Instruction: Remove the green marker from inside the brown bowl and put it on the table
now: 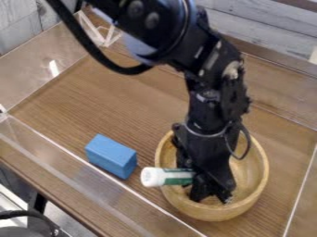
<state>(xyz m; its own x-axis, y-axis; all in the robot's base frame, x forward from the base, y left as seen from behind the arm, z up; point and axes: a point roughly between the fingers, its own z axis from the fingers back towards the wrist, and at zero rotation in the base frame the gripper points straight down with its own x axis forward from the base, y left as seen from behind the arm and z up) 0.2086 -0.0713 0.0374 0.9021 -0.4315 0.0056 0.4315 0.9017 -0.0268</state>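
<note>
Green marker over wood-grain table

The robot arm is mostly glossy black, built of bulky rounded segments that narrow to a blocky wrist, with black cables looping along its upper part; its pincer is black too

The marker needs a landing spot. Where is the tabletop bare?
Bare wood-grain table runs wide between the clear acrylic walls and the blue rectangular block. It is crowded by the round wooden bowl, where the arm's jaws hold the green-banded white marker.
</note>
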